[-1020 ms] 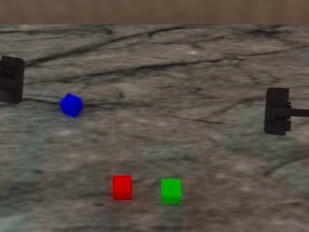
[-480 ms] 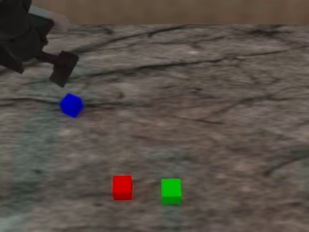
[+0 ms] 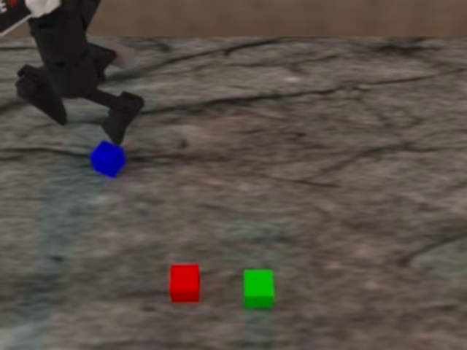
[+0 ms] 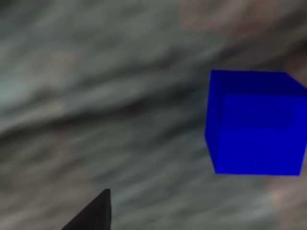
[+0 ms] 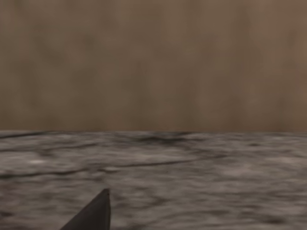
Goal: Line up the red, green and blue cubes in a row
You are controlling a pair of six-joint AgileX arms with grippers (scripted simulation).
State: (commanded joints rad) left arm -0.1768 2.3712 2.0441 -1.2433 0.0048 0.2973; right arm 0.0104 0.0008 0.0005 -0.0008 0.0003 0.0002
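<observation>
Left gripper (image 3: pixel 86 120) is hanging over the far-left part of the table, black fingers spread wide: one fingertip (image 3: pixel 117 131) is sitting just beyond the small deep-blue solid cube (image 3: pixel 107 159), the other finger (image 3: pixel 52 109) is standing off to the left of it, nothing between them. No contact with the cube is showing from above. The arm body behind is rising toward the far-left corner of the top view.

In the left wrist view the blue cube (image 4: pixel 254 123) is filling much of the picture, resting on the table and tilted off square to the table edges; only one dark fingertip (image 4: pixel 93 213) is showing, well apart from it.

Blue cube is lying on the grey veined stone-patterned tabletop (image 3: pixel 306 182), left side, mid-depth. The small bright-red solid cube (image 3: pixel 184 282) and the small bright-green solid cube (image 3: pixel 258 288) are sitting near the front edge, side by side with a gap, red to the left of green, both square to the table and well apart from the blue one.

Right arm is out of the top view; its wrist view is showing one dark fingertip (image 5: pixel 93 213), bare tabletop and a tan wall (image 5: pixel 153 62) — cannot tell how its fingers are set.
</observation>
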